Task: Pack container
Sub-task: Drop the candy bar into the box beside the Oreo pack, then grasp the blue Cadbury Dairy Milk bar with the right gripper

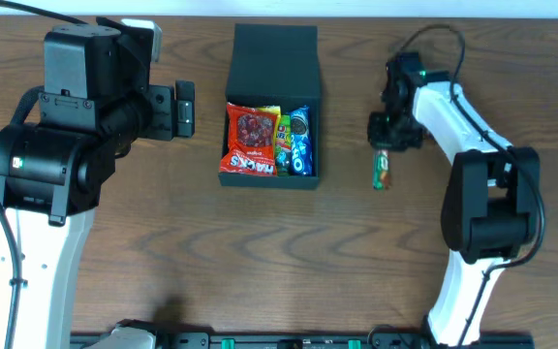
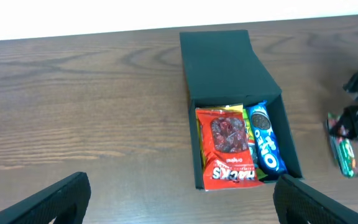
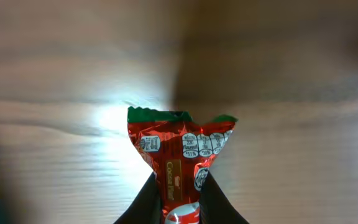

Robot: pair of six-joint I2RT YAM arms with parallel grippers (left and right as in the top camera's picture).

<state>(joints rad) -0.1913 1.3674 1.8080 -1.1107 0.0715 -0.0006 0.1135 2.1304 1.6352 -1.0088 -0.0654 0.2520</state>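
Red wrapper (image 3: 180, 155) pinched in R gripper (image 3: 180, 184), fingers narrow, above table (image 1: 163, 252) right of container (image 1: 275, 63) mid-table. I'd lift well clear b4 releasing inside. L gripper (image 1: 184, 107) wide, empty.

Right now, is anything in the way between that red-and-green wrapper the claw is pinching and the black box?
Nothing visible. The right claw pinches the snack packet above bare table beside the container, whose lid lies open. Inside, the Hacks bag and Oreo pack leave little room.
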